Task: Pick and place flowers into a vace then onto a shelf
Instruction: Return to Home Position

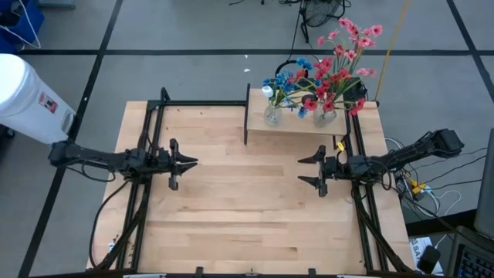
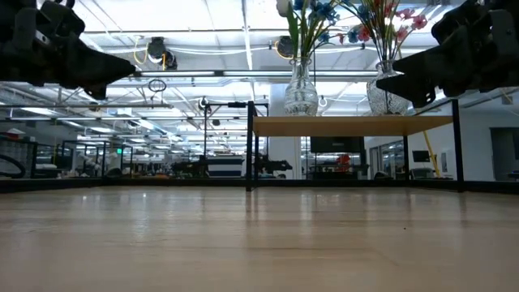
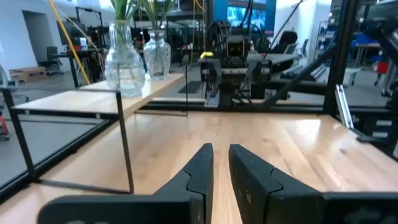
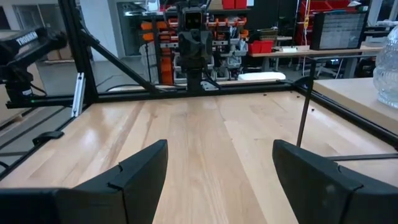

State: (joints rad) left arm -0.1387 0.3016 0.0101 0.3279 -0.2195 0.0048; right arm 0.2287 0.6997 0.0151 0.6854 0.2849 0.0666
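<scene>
Two clear glass vases (image 1: 272, 116) (image 1: 325, 117) stand upright on the shelf (image 1: 297, 133) at the table's far right. One holds the blue-petalled flowers (image 1: 289, 81), the other the red-pink flowers (image 1: 343, 62). My left gripper (image 1: 193, 162) hovers level over the table's left part. It points toward the right edge, open by only a narrow gap (image 3: 219, 149), with nothing between its fingers. My right gripper (image 1: 301, 170) hovers level at the right, near the shelf's front edge. It points toward the left edge, wide open (image 4: 221, 149) and holding nothing.
The shelf's thin dark upright panel (image 1: 247, 116) stands at its left end. Black metal frames (image 1: 147, 154) (image 1: 363, 177) run along both sides of the table. A white bin (image 1: 27, 96) stands off the table's left, and cables (image 1: 417, 185) lie off its right. Bare wood (image 1: 247, 208) lies between the grippers.
</scene>
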